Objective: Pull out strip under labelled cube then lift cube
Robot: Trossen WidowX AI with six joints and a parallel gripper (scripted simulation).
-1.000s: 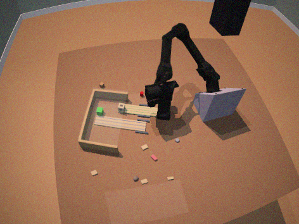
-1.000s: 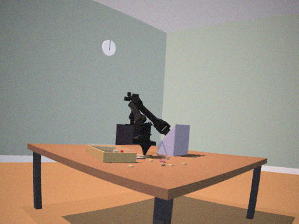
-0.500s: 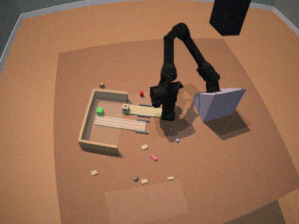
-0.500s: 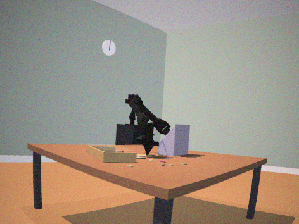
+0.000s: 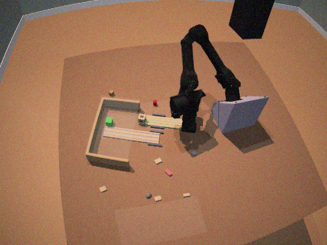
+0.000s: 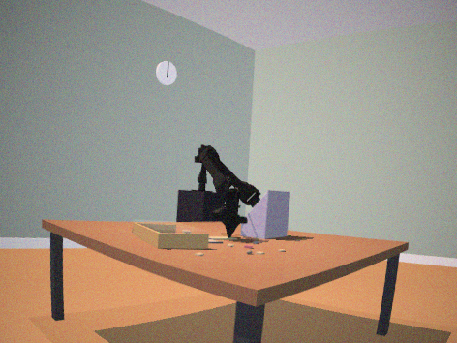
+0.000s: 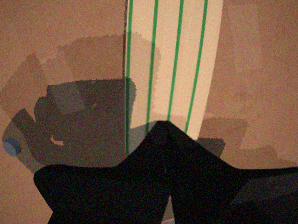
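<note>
The labelled cube (image 5: 142, 118) sits on the far end of a cream strip with green lines (image 5: 164, 122) (image 7: 169, 43), at the open side of the tan tray (image 5: 93, 133) (image 6: 169, 239). The strip lies mostly outside the tray, between blue guide bars (image 5: 158, 115). My gripper (image 5: 188, 130) (image 6: 231, 235) (image 7: 162, 125) points straight down with its fingers shut. Its tips rest on the near end of that strip, and the contact itself is hidden under the fingers. A second strip with blue lines (image 5: 131, 135) lies beside it, partly in the tray.
A green cube (image 5: 109, 121) sits inside the tray. A red cylinder (image 5: 154, 102) stands behind the strips. A lavender wedge (image 5: 239, 112) (image 6: 268, 215) stands close to the right of the arm. Small blocks (image 5: 158, 160) and a pink one (image 5: 168, 171) lie scattered in front. A black box (image 5: 251, 17) stands at the back.
</note>
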